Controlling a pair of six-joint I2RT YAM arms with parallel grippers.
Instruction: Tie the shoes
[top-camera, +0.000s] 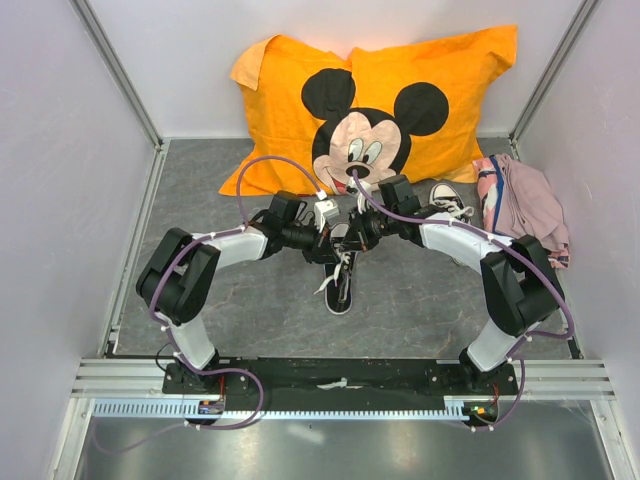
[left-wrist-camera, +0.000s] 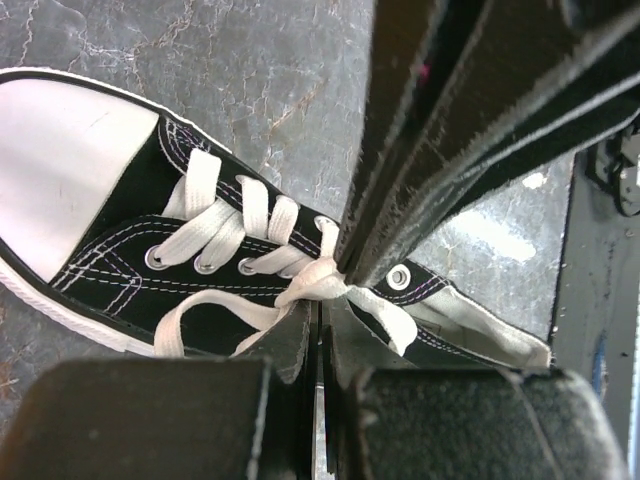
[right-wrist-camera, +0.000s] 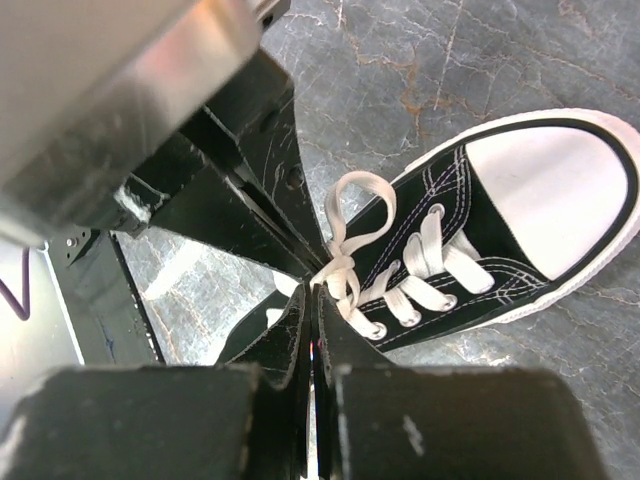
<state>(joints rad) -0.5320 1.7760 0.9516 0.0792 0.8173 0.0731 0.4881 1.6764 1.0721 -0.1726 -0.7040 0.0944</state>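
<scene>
No lettering, number or brand name can be read in any view. The one recognisable mark is a Mickey Mouse face (top-camera: 358, 140) printed on the orange cushion (top-camera: 460, 75) lying at twelve o'clock on the tabletop (top-camera: 250, 300).

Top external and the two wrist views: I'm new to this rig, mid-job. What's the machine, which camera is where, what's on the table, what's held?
Two robot arms bolted at the table's near edge, each ending in a two-finger gripper. The top view looks down from above and behind; each wrist view rides on one arm, its own fingers at the bottom. On the grey marbled table lie a black canvas sneaker with white toe cap, a matching second sneaker farther right, an orange Mickey Mouse pillow and a pink cloth. The left gripper and right gripper are both pinched shut on the near sneaker's white lace, near the top eyelets.
</scene>
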